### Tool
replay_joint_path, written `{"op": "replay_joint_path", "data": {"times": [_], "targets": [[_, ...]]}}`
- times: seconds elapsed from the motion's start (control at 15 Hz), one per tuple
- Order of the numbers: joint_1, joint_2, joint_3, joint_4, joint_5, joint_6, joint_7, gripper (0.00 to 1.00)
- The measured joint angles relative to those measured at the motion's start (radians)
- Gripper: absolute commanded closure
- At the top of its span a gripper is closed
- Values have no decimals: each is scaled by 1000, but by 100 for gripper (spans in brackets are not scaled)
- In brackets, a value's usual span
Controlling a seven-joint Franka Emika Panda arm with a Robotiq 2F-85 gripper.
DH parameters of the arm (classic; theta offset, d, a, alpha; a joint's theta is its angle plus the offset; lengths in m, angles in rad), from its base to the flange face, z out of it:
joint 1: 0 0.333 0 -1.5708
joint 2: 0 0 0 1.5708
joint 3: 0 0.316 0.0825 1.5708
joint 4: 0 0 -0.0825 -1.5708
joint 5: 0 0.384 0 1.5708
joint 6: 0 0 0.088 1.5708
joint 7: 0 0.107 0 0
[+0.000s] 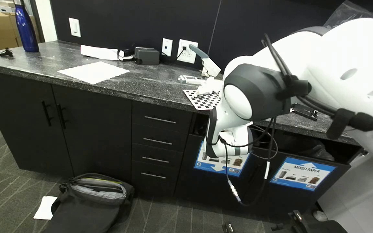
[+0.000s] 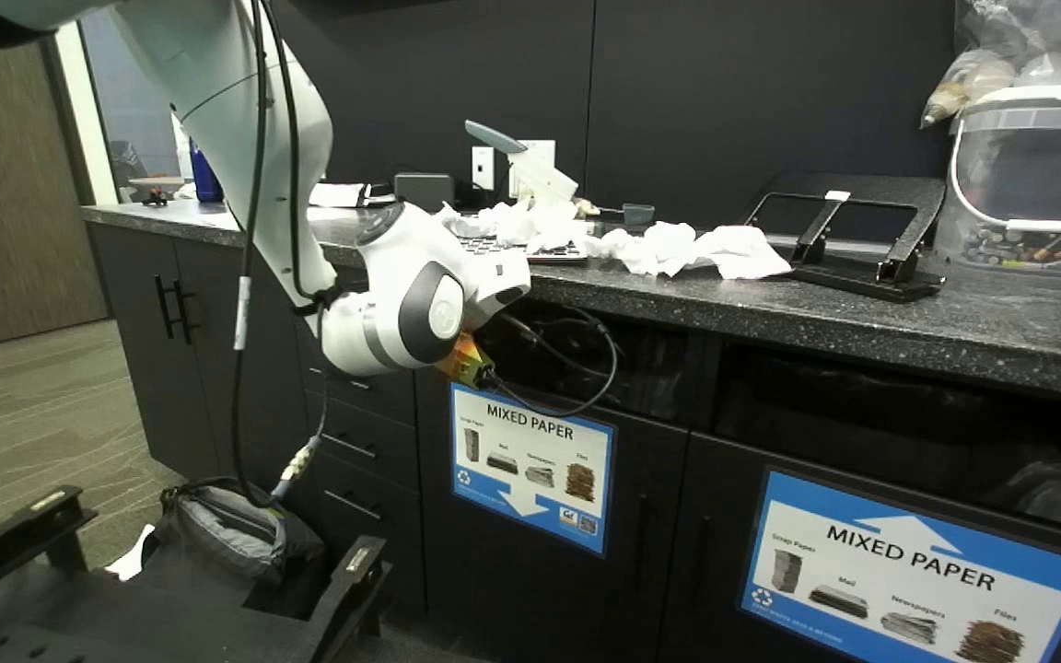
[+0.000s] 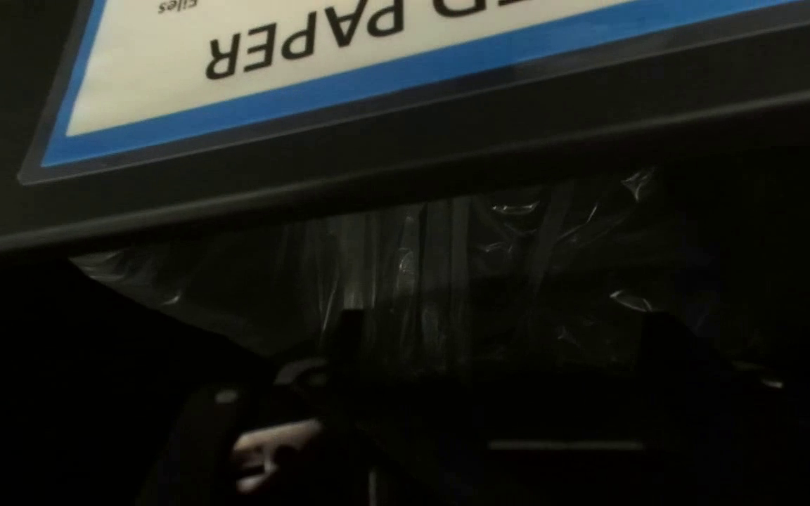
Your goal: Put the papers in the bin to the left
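Several crumpled white papers (image 2: pixel 659 247) lie on the counter, some on and beside the checkered board; part of them shows in an exterior view (image 1: pixel 209 85). The left bin (image 2: pixel 530 589) is dark, with a blue-and-white label below its top opening; it also shows in an exterior view (image 1: pixel 189 183). In the wrist view its rim (image 3: pixel 292 200) and a clear liner are seen from above. My gripper (image 3: pixel 503 320) reaches into this bin's opening, its two dark fingers wide apart with no paper visible between them. In both exterior views the fingers are hidden. The bin's bottom is too dark to see.
The counter edge (image 2: pixel 862 318) overhangs the bin openings. A second bin (image 2: pixel 724 571) stands to the right. A black laptop stand (image 2: pixel 862 239), a clear bucket (image 2: pixel 1037 184) and a grey-handled white tool (image 2: pixel 540 175) are on the counter. A bag (image 1: pixel 92 207) lies on the floor.
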Motion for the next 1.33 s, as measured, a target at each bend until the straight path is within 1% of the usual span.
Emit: {"op": "replay_joint_path", "data": {"times": [0.07, 0.13, 0.27, 0.33, 0.53, 0.67, 0.73, 0.8, 0.87, 1.07, 1.2, 1.33], "targets": [[-6, -36, 26, -22, 0, -2, -49, 0], [-5, -81, 43, -55, -22, -15, -71, 0], [12, -182, 59, -134, -96, -90, -72, 0], [29, -236, 59, -177, -115, -146, -78, 0], [73, -394, 53, -281, -126, -330, -153, 0], [100, -504, 23, -333, -160, -492, -173, 0], [122, -557, -9, -355, -172, -579, -179, 0], [140, -613, -47, -375, -222, -663, -158, 0], [150, -668, -82, -389, -296, -732, -114, 0], [155, -832, -163, -401, -515, -888, 44, 0], [146, -937, -194, -397, -665, -942, 178, 0], [105, -1039, -189, -381, -810, -972, 322, 0]]}}
